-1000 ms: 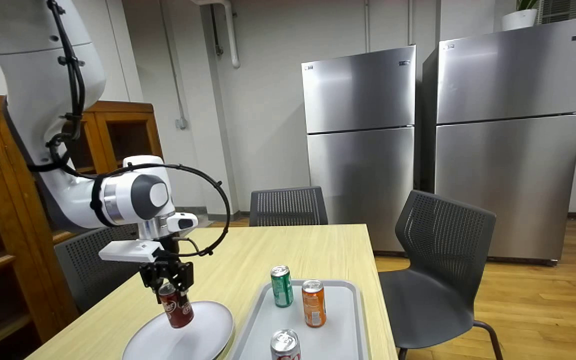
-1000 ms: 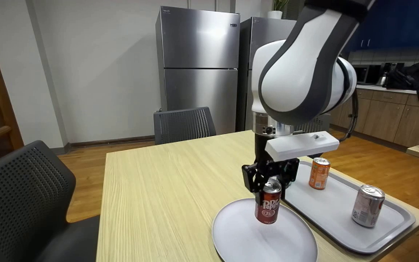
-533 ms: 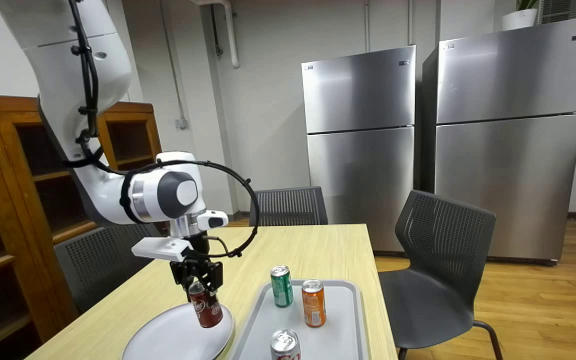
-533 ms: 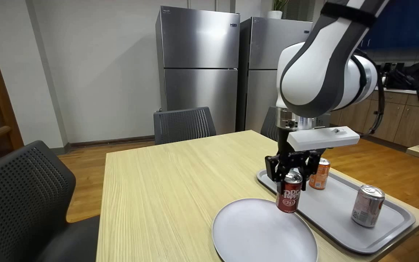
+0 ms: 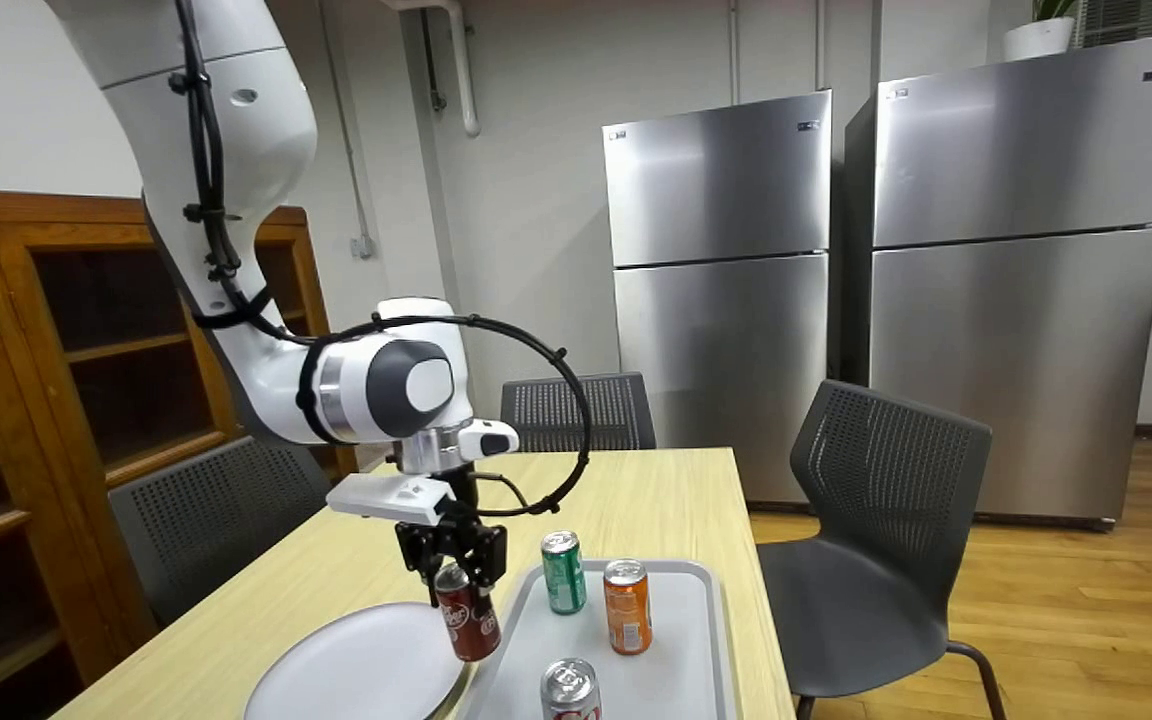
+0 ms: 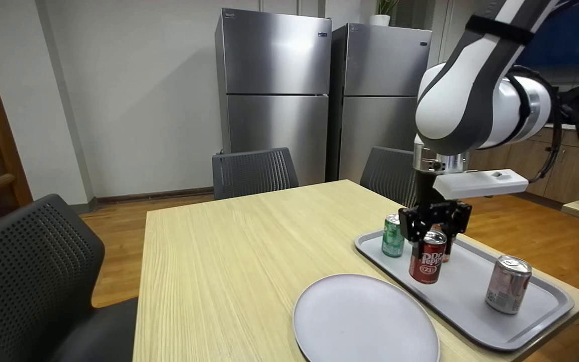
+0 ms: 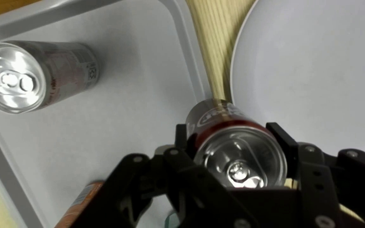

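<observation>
The claw (image 6: 433,248) gripped a red can (image 6: 427,265) near the edge of a tray (image 6: 473,296), beside a plate (image 6: 365,319). A green can (image 5: 563,572), an orange can (image 5: 628,608) and a silver can (image 6: 508,285) stood on the tray.

In the wrist view, the lower picture edge clipped the orange can (image 7: 82,205) and left the green can (image 7: 172,220) a sliver; print on the silver can (image 7: 67,71) was blurred. In an exterior view, the gripper (image 6: 433,250) and red can (image 6: 426,269) masked most of the orange can. The red can's underside went unseen. By the right edge of the table (image 5: 656,500), the tray (image 5: 681,645) and silver can's base were cut off in an exterior view. Beyond the far edge, the seat of a chair (image 6: 254,173) was hidden; refrigerator badges (image 5: 809,126) were too small to read
</observation>
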Robot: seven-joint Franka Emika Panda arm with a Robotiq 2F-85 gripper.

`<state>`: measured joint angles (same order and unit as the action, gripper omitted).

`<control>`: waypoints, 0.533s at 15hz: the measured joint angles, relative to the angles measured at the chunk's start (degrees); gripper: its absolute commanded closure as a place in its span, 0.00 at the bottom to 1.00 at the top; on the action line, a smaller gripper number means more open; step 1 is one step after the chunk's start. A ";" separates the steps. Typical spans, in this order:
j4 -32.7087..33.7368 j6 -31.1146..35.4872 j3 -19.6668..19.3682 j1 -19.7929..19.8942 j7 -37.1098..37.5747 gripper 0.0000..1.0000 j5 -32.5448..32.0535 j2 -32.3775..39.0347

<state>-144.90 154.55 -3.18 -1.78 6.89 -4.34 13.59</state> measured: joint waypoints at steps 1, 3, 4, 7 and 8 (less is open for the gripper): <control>0.14 0.00 -0.03 1.07 -1.56 0.62 0.26 0.00; 0.56 0.00 -0.09 3.11 -4.52 0.62 0.95 0.04; 0.85 0.00 -0.12 3.98 -5.94 0.62 1.27 0.12; 1.92 -0.08 -0.14 6.20 -10.84 0.62 3.46 0.73; 2.30 -0.08 -0.13 6.69 -12.37 0.62 4.26 1.11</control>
<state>-142.60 154.47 -3.31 4.91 -5.49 -0.08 14.70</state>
